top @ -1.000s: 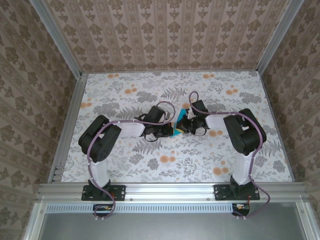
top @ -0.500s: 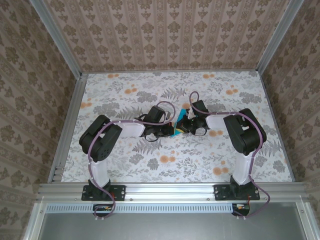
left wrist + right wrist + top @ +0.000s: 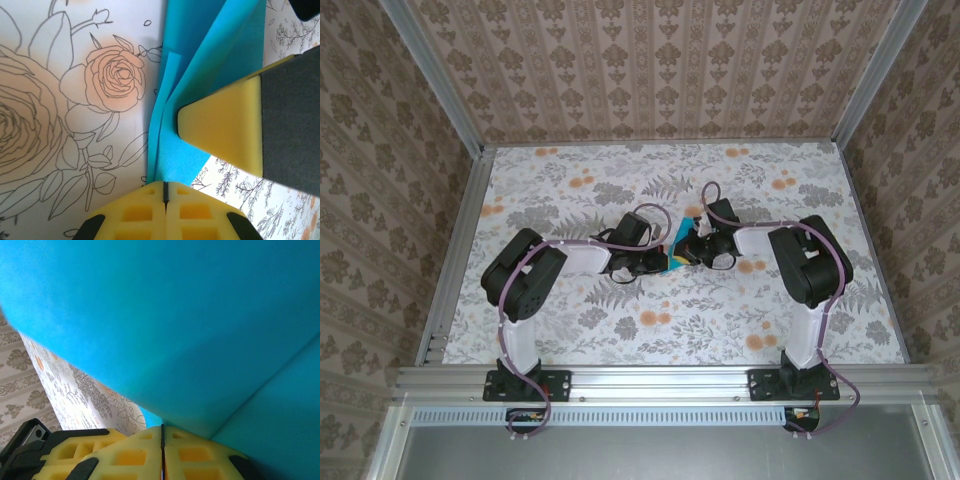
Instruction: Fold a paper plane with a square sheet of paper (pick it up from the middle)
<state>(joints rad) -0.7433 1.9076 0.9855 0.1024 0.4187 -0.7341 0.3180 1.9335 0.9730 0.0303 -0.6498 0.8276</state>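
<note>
Shift: my right claw [image 3: 688,250] creeps slightly outward, baring more turquoise paper [image 3: 210,50].
Grip: both claws clench it between them; left claw [image 3: 165,192] anchors the crease.

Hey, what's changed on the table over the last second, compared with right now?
Very little. The right wrist eased slightly toward the far side, and the folded blue paper went with it, showing a bit more blue from above. The left elbow crept a touch right. Nothing was grabbed or released: left fingers and right fingers stay shut on the paper.
</note>
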